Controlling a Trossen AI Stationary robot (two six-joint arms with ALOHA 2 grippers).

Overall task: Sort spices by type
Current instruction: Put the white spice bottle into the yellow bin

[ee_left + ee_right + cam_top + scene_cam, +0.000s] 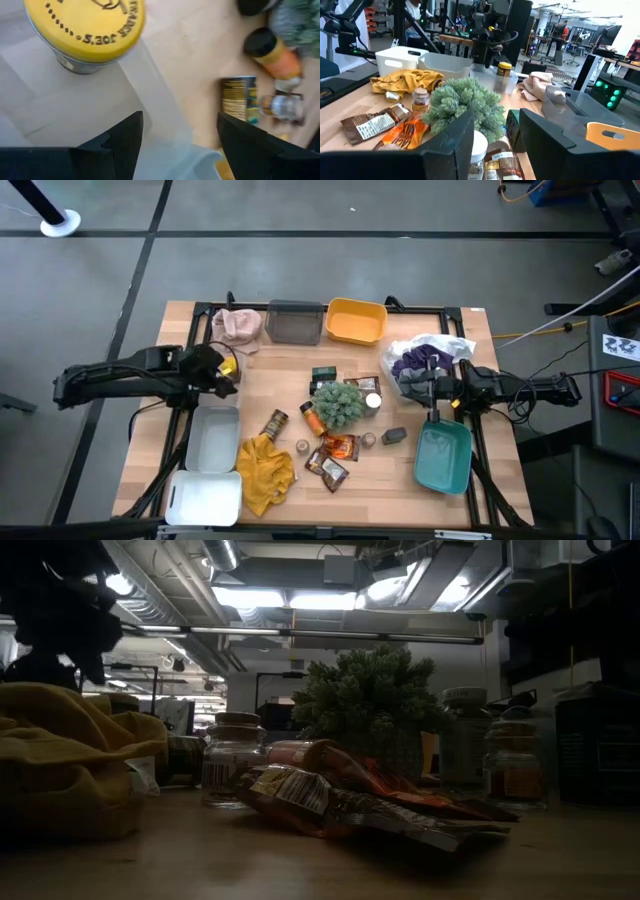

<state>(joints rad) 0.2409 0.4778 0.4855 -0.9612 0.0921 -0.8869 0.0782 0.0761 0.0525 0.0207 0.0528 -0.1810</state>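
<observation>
Two arms: both are reaching in over the table [270,375], the left from the left side, the right from the right side.
Left tool [225,372]: it is hovering by the upper end of a clear plastic tub [212,438]; its fingers [125,137] are standing apart with nothing between them.
Yellow-lidded jar [85,30]: it is standing upright just ahead of the left tool, at the tub's edge; whether it is inside the tub or beside it, I cannot tell.
Right tool [428,392]: it is waiting near a crumpled plastic bag [425,355] and above a teal bin [443,457]; its fingers [447,140] are partly open and holding nothing.
Spices in the middle: an orange bottle [313,418] is lying beside the green plant ball [338,402]; a brown bottle [274,424] is lying just left of it.
Packets [333,457]: glossy brown-orange ones are lying flat below the plant ball.
Small jars: a white-capped jar [372,401] is sitting right of the plant ball, and a grey-capped jar [368,439] is standing lower down.
Dark box [322,374]: it is resting just above the plant ball.
Yellow cloth [265,470]: it is lying bunched beside the tub.
</observation>
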